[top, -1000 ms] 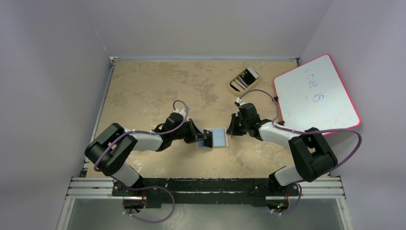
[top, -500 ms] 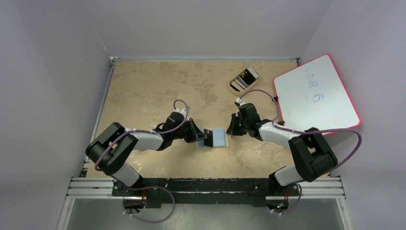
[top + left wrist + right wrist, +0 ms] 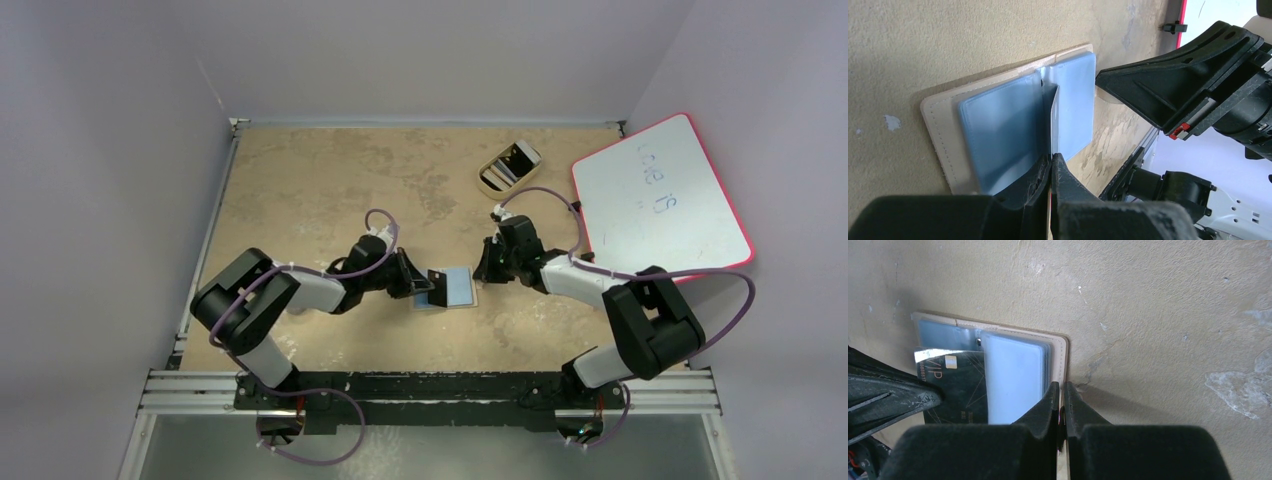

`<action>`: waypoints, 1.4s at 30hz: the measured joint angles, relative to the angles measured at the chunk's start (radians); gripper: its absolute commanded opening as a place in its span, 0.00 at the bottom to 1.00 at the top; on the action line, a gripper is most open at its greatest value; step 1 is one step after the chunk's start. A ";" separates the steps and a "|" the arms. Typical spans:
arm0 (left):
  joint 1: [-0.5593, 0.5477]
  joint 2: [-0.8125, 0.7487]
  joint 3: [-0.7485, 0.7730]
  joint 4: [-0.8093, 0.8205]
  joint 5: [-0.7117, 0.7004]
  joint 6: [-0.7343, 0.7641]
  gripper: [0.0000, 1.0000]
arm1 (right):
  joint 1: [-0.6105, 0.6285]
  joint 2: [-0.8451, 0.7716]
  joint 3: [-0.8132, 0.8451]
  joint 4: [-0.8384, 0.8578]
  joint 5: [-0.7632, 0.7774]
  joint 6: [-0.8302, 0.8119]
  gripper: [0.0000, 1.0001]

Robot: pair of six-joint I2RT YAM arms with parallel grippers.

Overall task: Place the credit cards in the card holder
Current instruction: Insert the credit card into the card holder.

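left gripper: clamped on a dark credit card, held on edge just beyond its tips, apparently to slide into a sleeve.
right gripper: closed on the card holder at its tan border, likely steadying it on the counter.
card holder: open, directly beneath the left gripper's tips.

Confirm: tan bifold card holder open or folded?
Open: the tan bifold card holder lies spread flat, both pale blue sleeve panels facing up.

Place: probably a robotics lab cell;
Shown by: table enclosed by grey walls; metal rail fitted at near edge; whiteboard alongside
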 measured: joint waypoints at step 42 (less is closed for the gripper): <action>-0.069 0.023 0.031 -0.005 -0.224 0.009 0.27 | 0.000 -0.119 -0.097 0.051 0.003 0.104 0.07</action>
